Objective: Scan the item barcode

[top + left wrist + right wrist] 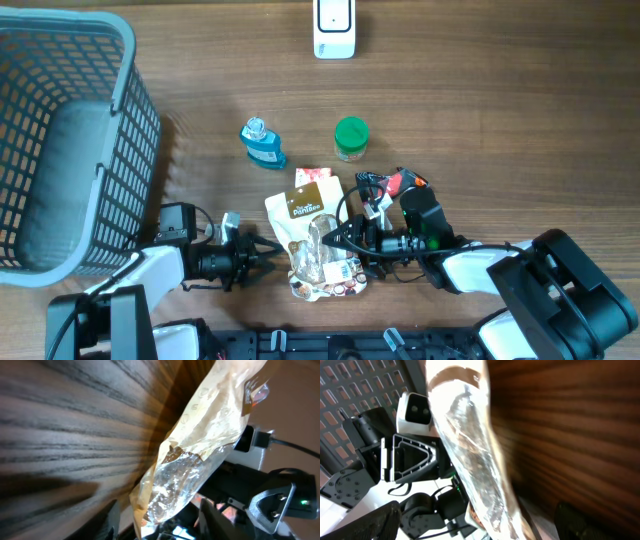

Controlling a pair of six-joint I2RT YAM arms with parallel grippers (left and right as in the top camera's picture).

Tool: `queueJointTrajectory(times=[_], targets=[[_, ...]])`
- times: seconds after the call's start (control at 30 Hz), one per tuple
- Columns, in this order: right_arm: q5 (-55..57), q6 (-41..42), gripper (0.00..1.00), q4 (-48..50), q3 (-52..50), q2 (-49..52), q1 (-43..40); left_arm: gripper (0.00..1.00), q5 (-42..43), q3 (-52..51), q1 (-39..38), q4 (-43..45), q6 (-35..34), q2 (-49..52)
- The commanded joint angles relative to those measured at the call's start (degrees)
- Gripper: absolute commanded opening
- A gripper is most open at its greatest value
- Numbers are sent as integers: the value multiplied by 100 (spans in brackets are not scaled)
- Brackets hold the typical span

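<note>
item: snack bag, tan with a clear crinkled window, lies flat on the counter at the near edge, between the two arms.
left gripper: we see it part-open at the bag's left edge. In the left wrist view the fingers stand apart with the bag's end between them, and we see no clamp.
right gripper: wide, at the bag's right edge. In the right wrist view the bag runs between the spread fingers, not pinched.
scanner: white scanner at the far edge of the counter, well apart from the bag.
in the way: blue bottle and green-lidded jar stand between bag and scanner, the jar closest to the direct line. Both are apart from the bag.
near right arm: small red-orange packet, partly hidden by cables, just beside the bag's far right corner.
left side: grey mesh basket, near the left arm, apart from the bag.
barcode: on the small white label at the bag's lower right in the overhead view.
</note>
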Motion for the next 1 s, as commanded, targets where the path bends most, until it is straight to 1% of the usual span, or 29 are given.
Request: queueJointTrajectory(times=[0.0,0.1,0.13,0.17,0.23,0.3,0.37,0.47,0.5,0.6,0.7,0.77,0.8,0.87,0.9,0.97], targets=[[640,-393,100,-39,-90,162,-4,100,-103,-17,-389,232,-66,33],[573,-518,100,20,-85,162,-50,100,-490,-17,-1021,699,-715,33],[498,-691,100,39,-70,162,-103,100,-581,-17,-1259,929,-973,33],[439,-835,100,46,-59,162,-146,100,-627,-17,-1366,1032,-1086,33],[208,-1445,100,42,-2,162,-334,100,-855,-17,-1659,1222,-1447,33],[-33,-2044,100,44,46,162,-494,100,-962,-17,-1746,1215,-1613,33],[-240,-2315,100,39,98,162,-555,100,-979,-17,-1768,1217,-1832,33],[-221,-2398,100,44,153,162,-557,100,-984,-20,-1823,1176,-2131,33],[-177,-2402,100,42,175,162,-557,100,-1062,-20,-1886,1174,-2352,33],[-129,-2498,100,39,210,162,-557,100,-1600,-20,-2124,1268,-2955,33],[-140,-2511,100,44,212,162,-562,100,-1670,-20,-2177,1711,-3040,33],[-138,-2538,100,42,258,162,-566,100,-1775,-20,-2177,1722,-3158,35],[-114,-2553,100,42,310,162,-568,98,-1919,-20,-2181,1628,-3338,35],[-2,-2564,97,37,400,162,-575,93,-2017,-20,-2181,1547,-3423,35],[57,-2564,95,35,457,162,-608,87,-2024,-20,-2181,1534,-3423,35],[72,-2699,94,33,549,162,-697,68,-2002,-20,-2181,1532,-3423,35]])
